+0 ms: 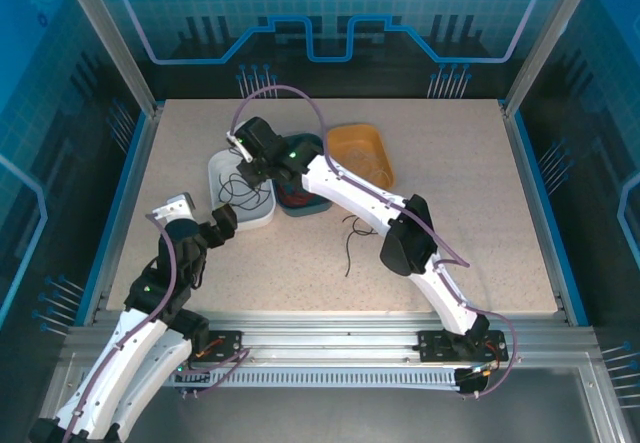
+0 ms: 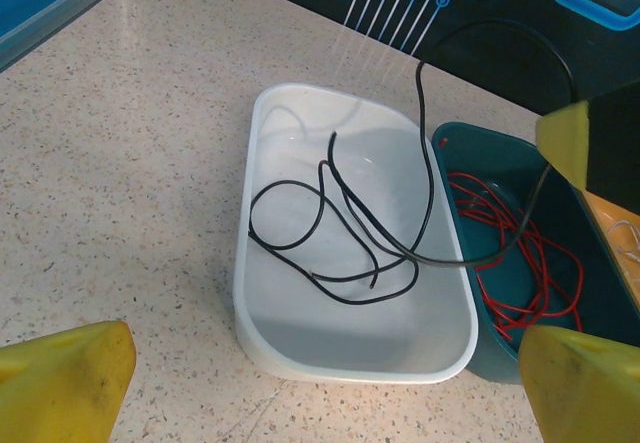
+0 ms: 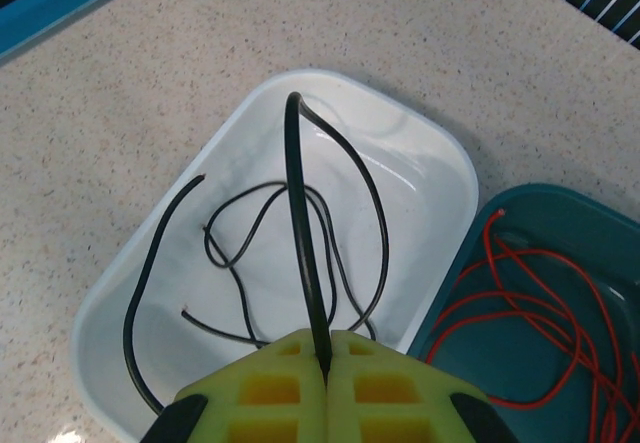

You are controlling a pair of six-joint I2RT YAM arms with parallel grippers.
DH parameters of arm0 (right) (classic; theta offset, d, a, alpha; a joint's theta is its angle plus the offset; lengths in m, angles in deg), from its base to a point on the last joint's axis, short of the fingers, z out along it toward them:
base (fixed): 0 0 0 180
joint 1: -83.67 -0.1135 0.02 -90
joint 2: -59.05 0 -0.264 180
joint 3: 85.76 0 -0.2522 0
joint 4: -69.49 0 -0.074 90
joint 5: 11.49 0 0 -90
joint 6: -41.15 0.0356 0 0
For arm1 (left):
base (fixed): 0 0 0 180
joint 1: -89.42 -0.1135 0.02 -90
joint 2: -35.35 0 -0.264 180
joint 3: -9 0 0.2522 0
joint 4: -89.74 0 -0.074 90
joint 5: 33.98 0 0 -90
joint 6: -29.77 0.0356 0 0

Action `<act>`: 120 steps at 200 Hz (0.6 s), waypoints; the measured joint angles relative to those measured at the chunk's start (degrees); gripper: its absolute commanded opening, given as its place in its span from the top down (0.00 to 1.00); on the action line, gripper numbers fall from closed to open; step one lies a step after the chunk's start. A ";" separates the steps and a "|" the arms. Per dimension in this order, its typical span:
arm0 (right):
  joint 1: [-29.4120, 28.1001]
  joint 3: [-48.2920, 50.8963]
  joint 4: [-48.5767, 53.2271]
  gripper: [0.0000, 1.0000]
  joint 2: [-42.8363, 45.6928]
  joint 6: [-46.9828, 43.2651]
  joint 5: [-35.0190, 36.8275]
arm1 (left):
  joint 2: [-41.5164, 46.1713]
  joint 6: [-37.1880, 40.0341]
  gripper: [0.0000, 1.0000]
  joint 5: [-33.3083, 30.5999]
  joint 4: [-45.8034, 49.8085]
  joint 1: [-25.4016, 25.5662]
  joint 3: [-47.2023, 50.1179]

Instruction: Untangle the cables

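Several black cables [image 2: 330, 233] lie looped in a white tray [image 2: 250, 253]. My right gripper [image 3: 327, 348] hangs over that tray [image 3: 440, 138], shut on one black cable [image 3: 300, 213] that arches up and drops back into it. From above, the right gripper [image 1: 240, 150] is over the white tray's [image 1: 215, 168] far edge. Red cables [image 3: 520, 303] are coiled in the teal tray [image 3: 560, 203] beside it. My left gripper [image 2: 320, 383] is open, held up by the white tray's near end, with nothing between its yellow fingers [image 2: 60, 383]. It shows from above as the left gripper [image 1: 227, 223].
An orange tray [image 1: 362, 148] stands to the right of the teal tray [image 1: 305, 208]. A loose black cable [image 1: 350, 243] lies on the table under the right forearm. Blue rails edge the tabletop left and right.
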 measured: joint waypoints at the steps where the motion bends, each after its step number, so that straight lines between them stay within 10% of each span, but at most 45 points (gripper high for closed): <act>1: 0.00 -0.02 -0.04 0.97 -0.07 -0.04 0.02 | 0.00 0.00 0.01 0.02 -0.02 0.00 0.00; 120: -0.02 -2.67 -1.60 0.62 -7.76 -1.53 1.03 | 0.00 0.02 0.01 0.44 0.02 0.00 0.20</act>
